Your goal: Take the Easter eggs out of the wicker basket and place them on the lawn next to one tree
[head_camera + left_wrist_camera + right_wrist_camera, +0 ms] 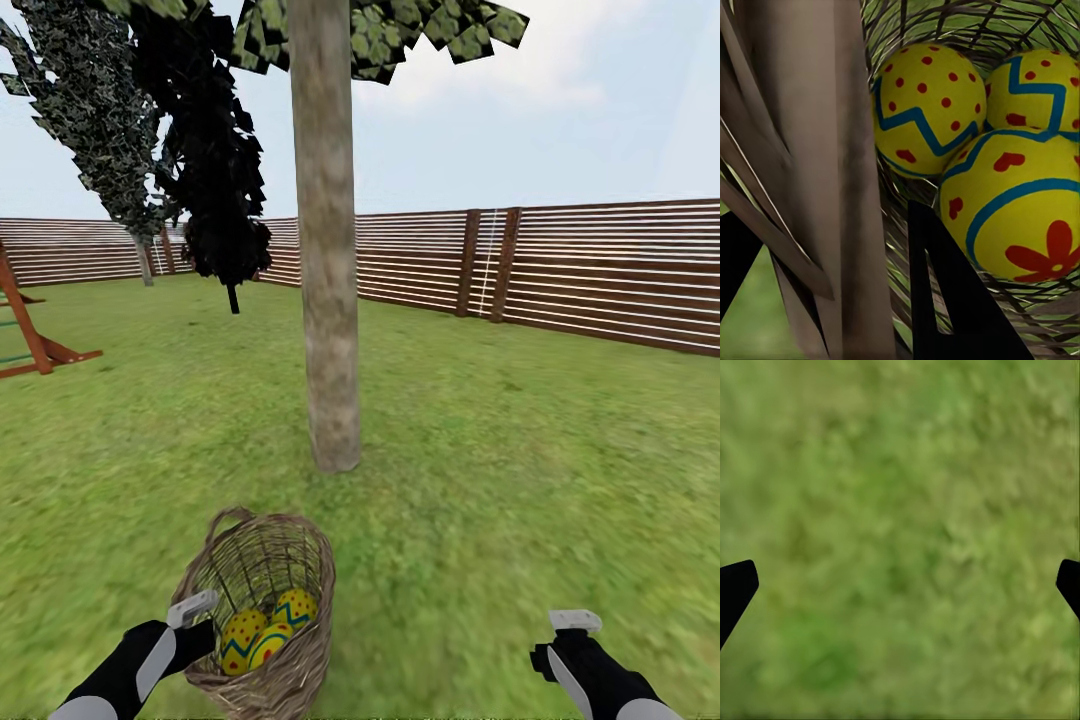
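The wicker basket [262,610] hangs tilted from the left tool [192,622], which is clamped on its wall just short of the tree [328,300]. All three Easter eggs [260,635] remain inside. The right tool [572,640] hovers open-fingered over the lawn [520,470]. I judge the next move is shifting the held basket slightly, with the eggs still inside.

A fenced garden is showing here, rendered in simulation. Mottled green lawn [520,450] is stretching in every direction, and a brown slatted fence [600,270] is ringing it under a pale, cloudy sky. A pale trunk of a tree [326,250] is rising from the grass in the middle, with darker trees [215,170] standing nearer the fence. A wooden playset [25,330] is peeking in at the left edge, suggesting a home yard.
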You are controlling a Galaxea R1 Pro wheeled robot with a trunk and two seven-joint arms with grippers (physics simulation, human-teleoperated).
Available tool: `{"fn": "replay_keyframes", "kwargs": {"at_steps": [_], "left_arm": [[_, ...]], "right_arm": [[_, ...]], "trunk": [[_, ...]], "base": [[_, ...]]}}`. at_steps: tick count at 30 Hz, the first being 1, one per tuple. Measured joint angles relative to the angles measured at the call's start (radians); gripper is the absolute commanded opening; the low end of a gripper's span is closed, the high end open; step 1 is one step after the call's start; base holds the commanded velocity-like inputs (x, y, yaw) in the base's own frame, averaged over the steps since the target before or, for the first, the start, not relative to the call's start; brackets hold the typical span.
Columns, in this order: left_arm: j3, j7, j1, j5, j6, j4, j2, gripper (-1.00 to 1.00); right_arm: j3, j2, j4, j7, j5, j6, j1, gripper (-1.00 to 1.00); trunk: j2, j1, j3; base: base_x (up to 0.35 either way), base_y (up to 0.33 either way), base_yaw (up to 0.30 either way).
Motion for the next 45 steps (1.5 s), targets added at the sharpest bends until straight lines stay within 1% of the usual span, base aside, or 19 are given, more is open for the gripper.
{"fn": "replay_keyframes", "kwargs": {"at_steps": [4, 13, 16, 18, 19, 21, 22, 23, 30, 31, 32, 33, 45], "left_arm": [[0.0, 0.0, 0.0, 0.0, 0.0, 0.0, 0.0, -1.0], [0.0, 0.0, 0.0, 0.001, -0.001, 0.0, 0.0, -1.0], [-0.001, 0.001, -0.002, -0.002, 0.003, -0.002, 0.0, -1.0], [-0.001, 0.001, -0.002, -0.005, 0.022, -0.022, 0.0, -1.0], [-0.001, 0.001, -0.002, -0.003, 0.018, -0.025, 0.0, -1.0], [0.001, 0.002, -0.002, -0.009, 0.048, -0.05, 0.0, -1.0], [0.0, 0.001, -0.002, -0.006, 0.048, -0.057, 0.0, -1.0], [0.004, 0.001, -0.002, -0.01, 0.063, -0.069, 0.0, -1.0], [0.004, 0.001, -0.002, -0.01, 0.063, -0.069, 0.0, -1.0], [0.004, 0.001, -0.002, -0.01, 0.063, -0.069, 0.0, 1.0], [0.001, -0.001, 0.0, 0.011, 0.0, -0.01, -0.001, 1.0], [0.001, 0.0, 0.0, 0.007, -0.002, -0.003, -0.001, 1.0], [0.001, 0.0, 0.0, 0.006, -0.002, -0.002, -0.001, 1.0]], "right_arm": [[0.0, 0.0, 0.0, 0.0, 0.0, 0.0, 0.0, 1.0], [0.0, 0.0, 0.0, 0.0, 0.0, 0.0, 0.0, 1.0], [0.0, 0.0, 0.0, 0.0, 0.0, 0.0, 0.0, 1.0], [0.0, 0.0, 0.0, 0.0, 0.0, 0.0, 0.0, 1.0], [0.0, 0.0, 0.0, -0.001, 0.0, 0.0, 0.0, 1.0], [0.0, 0.0, 0.0, 0.0, 0.0, 0.0, 0.0, 1.0], [0.0, 0.0, 0.001, 0.0, 0.0, 0.0, 0.0, 1.0], [0.0, 0.0, 0.001, 0.0, 0.0, 0.0, 0.0, 1.0], [0.0, 0.0, 0.001, 0.0, 0.0, 0.0, 0.0, 1.0], [0.0, 0.0, 0.001, -0.001, 0.0, 0.0, 0.0, 1.0], [0.0, 0.0, 0.002, -0.001, 0.0, 0.0, 0.0, 1.0], [0.0, 0.0, 0.002, -0.001, 0.0, 0.0, 0.0, 1.0], [0.0, 0.002, 0.002, 0.0, 0.0, 0.0, 0.0, 1.0]], "trunk": [[-0.028, 0.015, -0.013], [-0.028, 0.015, -0.013], [-0.05, 0.026, -0.022], [-0.064, 0.034, -0.028], [-0.071, 0.038, -0.031], [-0.085, 0.045, -0.037], [-0.091, 0.049, -0.04], [-0.098, 0.053, -0.044], [-0.099, 0.053, -0.044], [-0.099, 0.053, -0.044], [-0.098, 0.054, -0.044], [-0.098, 0.054, -0.044], [-0.098, 0.054, -0.044]], "base": [[0.0, 0.0, 0.0], [0.0, 0.0, 0.0], [0.0, 0.0, 0.0], [0.0, 0.0, 0.0], [0.0, 0.0, 0.0], [0.0, 0.0, 0.0], [0.0, 0.0, 0.0], [0.0, 0.0, 0.0], [0.0, 0.0, 0.0], [0.0, 0.0, 0.0], [0.0, 0.0, 0.0], [0.0, 0.0, 0.0], [0.0, 0.0, 0.0]]}}
